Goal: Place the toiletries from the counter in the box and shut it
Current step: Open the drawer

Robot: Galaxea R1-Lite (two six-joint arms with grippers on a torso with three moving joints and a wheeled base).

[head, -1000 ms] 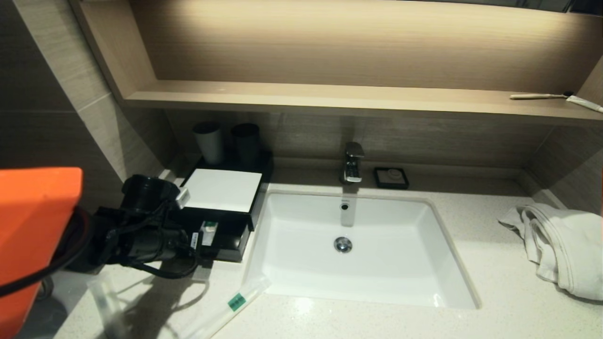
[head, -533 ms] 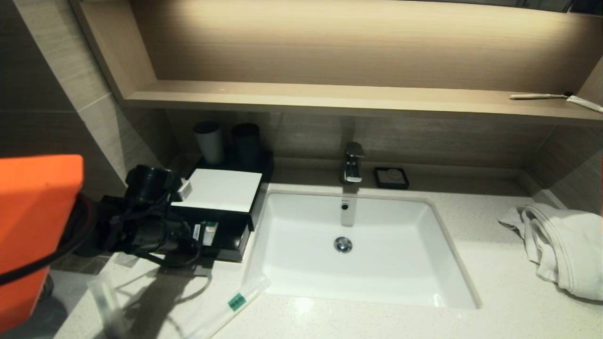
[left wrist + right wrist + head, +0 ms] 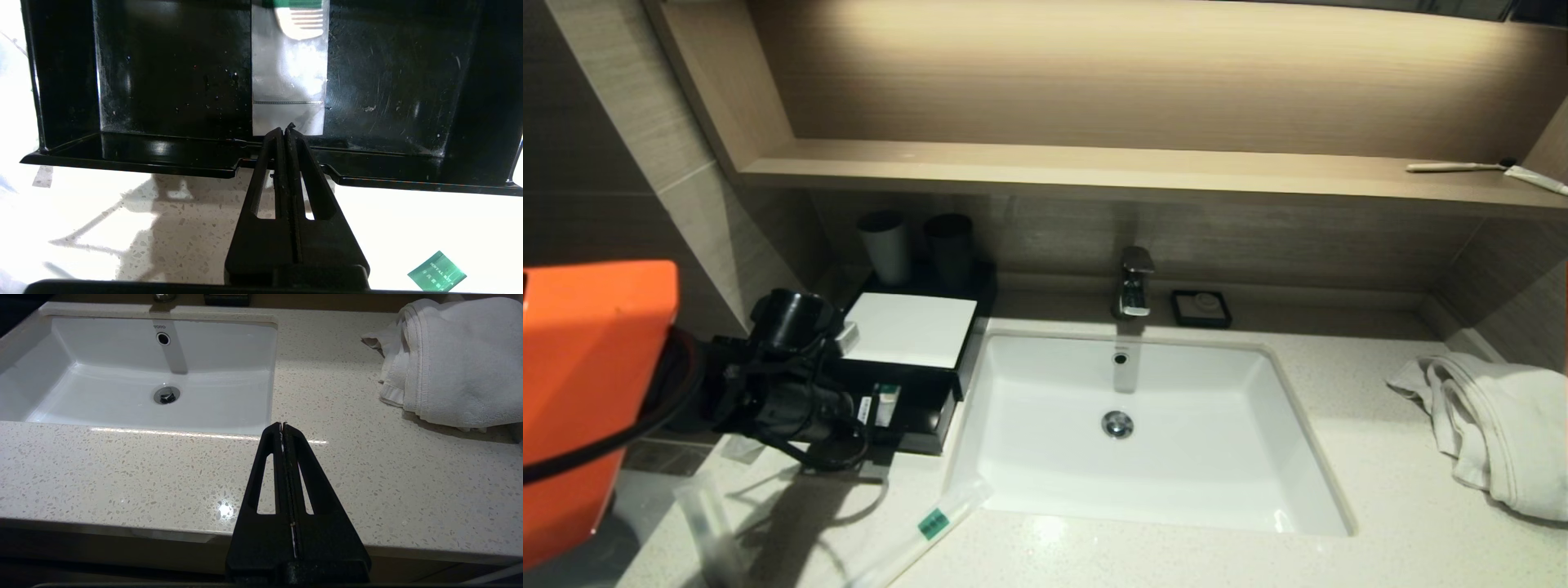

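Left claw (image 3: 285, 130) fingers pressed together, arm reaching forward low. Right claw (image 3: 282, 425) likewise pinched, parked.

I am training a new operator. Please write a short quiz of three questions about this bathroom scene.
1. True or false: the left gripper is wide open.
2. What lies inside the black box? A) the towel B) a packaged comb C) a cup
3. Which item lies on the counter in front of the sink?

Key:
1. False; shut, at the box's front edge.
2. B, the comb packet.
3. A long sachet with a green label.
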